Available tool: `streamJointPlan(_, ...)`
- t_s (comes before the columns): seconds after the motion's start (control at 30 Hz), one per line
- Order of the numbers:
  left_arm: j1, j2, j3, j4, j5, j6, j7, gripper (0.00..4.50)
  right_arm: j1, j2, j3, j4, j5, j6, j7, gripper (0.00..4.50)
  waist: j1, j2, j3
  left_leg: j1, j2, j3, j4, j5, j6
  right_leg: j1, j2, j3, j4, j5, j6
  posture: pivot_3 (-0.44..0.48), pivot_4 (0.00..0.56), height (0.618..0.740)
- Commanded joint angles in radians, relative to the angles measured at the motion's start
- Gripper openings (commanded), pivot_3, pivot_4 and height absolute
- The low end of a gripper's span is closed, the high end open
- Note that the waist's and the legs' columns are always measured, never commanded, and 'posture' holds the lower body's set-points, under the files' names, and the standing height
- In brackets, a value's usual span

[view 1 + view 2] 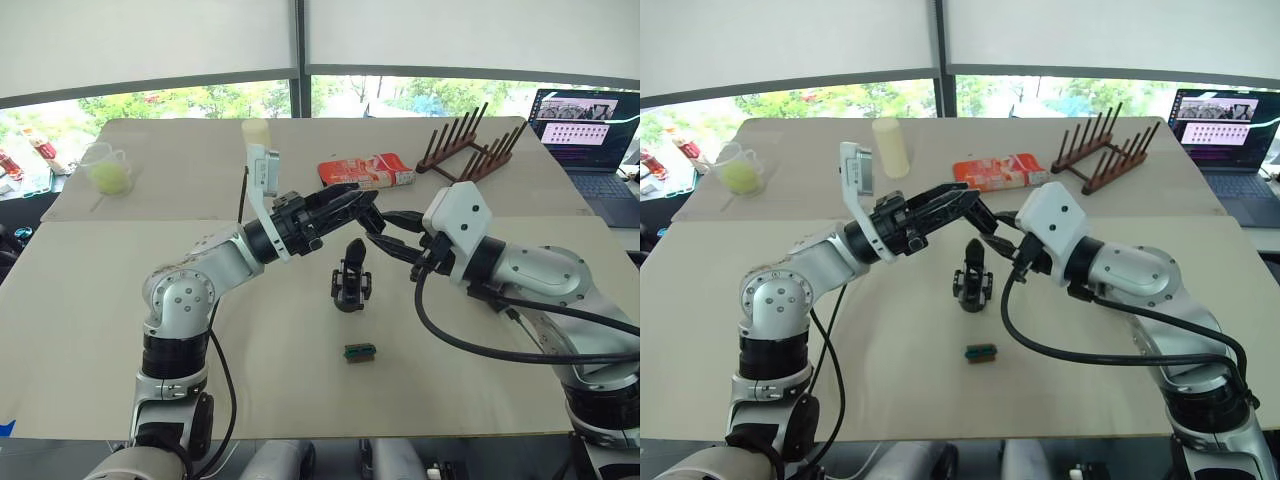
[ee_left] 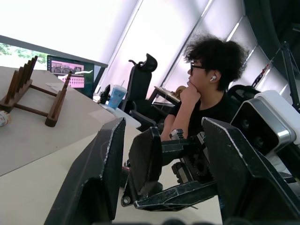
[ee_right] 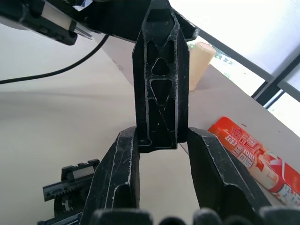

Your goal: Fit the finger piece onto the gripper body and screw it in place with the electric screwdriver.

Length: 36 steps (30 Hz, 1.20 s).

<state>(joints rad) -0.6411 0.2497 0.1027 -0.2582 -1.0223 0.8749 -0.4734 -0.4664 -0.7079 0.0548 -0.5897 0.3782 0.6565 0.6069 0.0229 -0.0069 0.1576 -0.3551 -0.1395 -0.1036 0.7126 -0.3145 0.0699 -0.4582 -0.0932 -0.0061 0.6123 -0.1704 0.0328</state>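
Your left gripper (image 1: pixel 350 203): fingers spread, holding nothing; your right gripper (image 3: pixel 159 140): closed on the small black tapered plastic finger piece (image 3: pixel 160 79), raised above the table's centre; chunky black gripper body (image 1: pixel 352 280): upright just below both; small green-and-brown block (image 1: pixel 360 352): nearer you.

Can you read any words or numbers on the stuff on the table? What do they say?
No text here can be read for certain.
Red and white packet: white characters printed on it, too blurred to read.
Laptop screen: rows of small pictures and a coloured strip, too small to read.
Small green-and-brown block: no readable marking.
Gripper body: no label visible.
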Motion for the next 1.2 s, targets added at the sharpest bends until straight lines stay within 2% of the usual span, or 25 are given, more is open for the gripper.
streamJointPlan(0.03, -0.004, -0.005, 0.000, -0.024, -0.001, -0.025, -0.013, 2.68, -0.035, 0.016, -0.042, -0.026, 0.020, 0.005, -0.009, 1.10, -0.002, 0.000, 0.000, 0.000, 0.000, 0.000, 0.000, 0.000, 0.000, 0.000, 0.000, 0.000, 0.000, 0.000, 0.000, 0.000, 0.150, 0.740)
streamJointPlan(0.17, -0.008, -0.022, 0.001, -0.018, 0.016, -0.055, -0.010, 2.68, -0.042, 0.022, -0.043, -0.027, 0.017, 0.010, -0.013, 1.10, -0.002, 0.000, 0.000, 0.000, 0.000, 0.000, 0.000, 0.000, 0.000, 0.000, 0.000, 0.000, 0.000, 0.000, 0.000, 0.000, 0.150, 0.740)
streamJointPlan(0.27, -0.004, -0.030, 0.005, -0.019, 0.014, -0.067, -0.010, 1.82, -0.043, 0.023, -0.045, -0.031, 0.022, 0.020, -0.017, 1.10, -0.002, 0.000, 0.000, 0.000, 0.000, 0.000, 0.000, 0.000, 0.000, 0.000, 0.000, 0.000, 0.000, 0.000, 0.000, 0.000, 0.150, 0.740)
streamJointPlan(0.37, -0.005, -0.026, 0.005, -0.020, -0.002, -0.051, -0.012, 0.41, -0.041, 0.023, -0.047, -0.036, 0.025, 0.030, -0.021, 1.10, -0.003, 0.000, 0.000, 0.000, 0.000, 0.000, 0.000, 0.000, 0.000, 0.000, 0.000, 0.000, 0.000, 0.000, 0.000, 0.000, 0.150, 0.740)
streamJointPlan(0.6, -0.006, -0.038, 0.012, -0.015, -0.022, -0.043, 0.005, 0.37, -0.048, 0.028, -0.055, -0.040, 0.033, 0.050, -0.039, 1.10, -0.004, 0.000, 0.000, 0.000, 0.000, 0.000, 0.000, 0.000, 0.000, 0.000, 0.000, 0.000, 0.000, 0.000, 0.000, 0.000, 0.150, 0.740)
streamJointPlan(0.67, -0.005, -0.046, 0.016, -0.012, -0.022, -0.049, 0.012, 0.02, -0.051, 0.025, -0.053, -0.042, 0.027, 0.048, -0.040, 1.10, -0.003, 0.000, 0.000, 0.000, 0.000, 0.000, 0.000, 0.000, 0.000, 0.000, 0.000, 0.000, 0.000, 0.000, 0.000, 0.000, 0.150, 0.740)
streamJointPlan(0.77, -0.012, -0.045, 0.012, -0.004, -0.017, -0.049, -0.002, 0.00, -0.055, 0.007, -0.042, -0.048, 0.001, 0.017, -0.024, 1.10, -0.004, 0.000, 0.000, 0.000, 0.000, 0.000, 0.000, 0.000, 0.000, 0.000, 0.000, 0.000, 0.000, 0.000, 0.000, 0.000, 0.150, 0.740)
streamJointPlan(0.83, -0.026, -0.025, -0.001, 0.010, -0.004, -0.048, -0.040, 0.00, -0.063, -0.010, -0.033, -0.046, -0.008, -0.005, 0.006, 2.15, -0.005, 0.000, 0.000, 0.000, 0.000, 0.000, 0.000, 0.000, 0.000, 0.000, 0.000, 0.000, 0.000, 0.000, 0.000, 0.000, 0.150, 0.740)
streamJointPlan(0.93, -0.057, 0.023, -0.028, 0.039, 0.015, -0.042, -0.127, 0.00, -0.082, -0.023, -0.047, -0.044, 0.036, 0.011, 0.053, 3.11, -0.007, 0.000, 0.000, 0.000, 0.000, 0.000, 0.000, 0.000, 0.000, 0.000, 0.000, 0.000, 0.000, 0.000, 0.000, 0.000, 0.150, 0.740)
streamJointPlan(0.97, -0.072, 0.055, -0.048, 0.051, 0.030, -0.042, -0.184, 0.00, -0.096, -0.027, -0.071, -0.045, 0.108, 0.061, 0.086, 3.51, -0.007, 0.000, 0.000, 0.000, 0.000, 0.000, 0.000, 0.000, 0.000, 0.000, 0.000, 0.000, 0.000, 0.000, 0.000, 0.000, 0.150, 0.740)
streamJointPlan(1.0, -0.093, 0.102, -0.075, 0.067, 0.047, -0.040, -0.270, 0.00, -0.125, -0.023, -0.122, -0.032, 0.252, 0.159, 0.112, 3.80, -0.008, 0.000, 0.000, 0.000, 0.000, 0.000, 0.000, 0.000, 0.000, 0.000, 0.000, 0.000, 0.000, 0.000, 0.000, 0.000, 0.150, 0.740)
streamJointPlan(1.1, -0.173, 0.230, -0.167, 0.124, 0.104, -0.046, -0.530, 0.00, -0.226, -0.033, -0.241, 0.088, 0.588, 0.394, 0.158, 3.80, -0.011, 0.000, 0.000, 0.000, 0.000, 0.000, -0.001, 0.000, 0.000, 0.000, 0.000, 0.000, -0.001, 0.000, -0.001, 0.000, 0.150, 0.740)
streamJointPlan(1.2, -0.249, 0.293, -0.237, 0.188, 0.162, -0.072, -0.708, 0.00, -0.288, -0.081, -0.234, 0.192, 0.685, 0.514, 0.205, 3.80, -0.009, 0.000, 0.000, 0.000, 0.000, 0.000, -0.002, 0.000, 0.001, 0.000, 0.000, 0.000, -0.002, 0.001, -0.002, 0.000, 0.150, 0.740)
